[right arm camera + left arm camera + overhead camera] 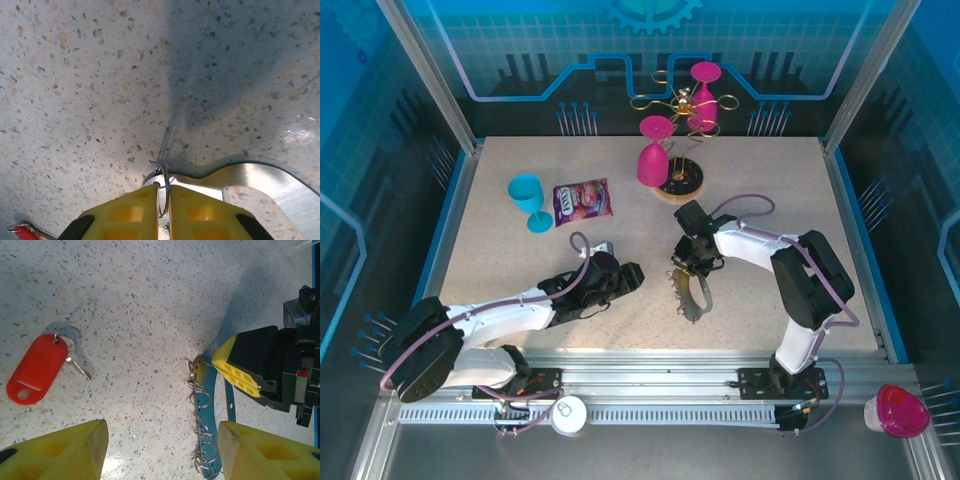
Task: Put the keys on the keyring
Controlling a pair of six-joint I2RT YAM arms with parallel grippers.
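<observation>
The speckled desk (770, 190) is fenced by metal posts and blue panels. Its widest bare stretches lie to the right of the keyring (695, 296), out to the right edge, and beyond it on the far right. The left arm (510, 315) lies low across the desk left of the keyring, which takes up that side.

Well beyond the keyring stands a gold rack (678, 102) with two pink glasses (655, 150), foot uppermost. Beyond and to the left of the keyring are a blue cup (528, 198), whose inside I cannot tell, and a snack pouch (582, 200).

The left gripper (162, 455) is spread wide with nothing between its fingers, its right fingertip just beside the keyring. The right gripper (162, 215) sits at the keyring's far end, pressed together and pinching one thin wire ring (163, 187) of the row along its edge. The key (80, 367), on a red tag (36, 369), lies flat on the left gripper's side of the keyring, bare desk between them.
</observation>
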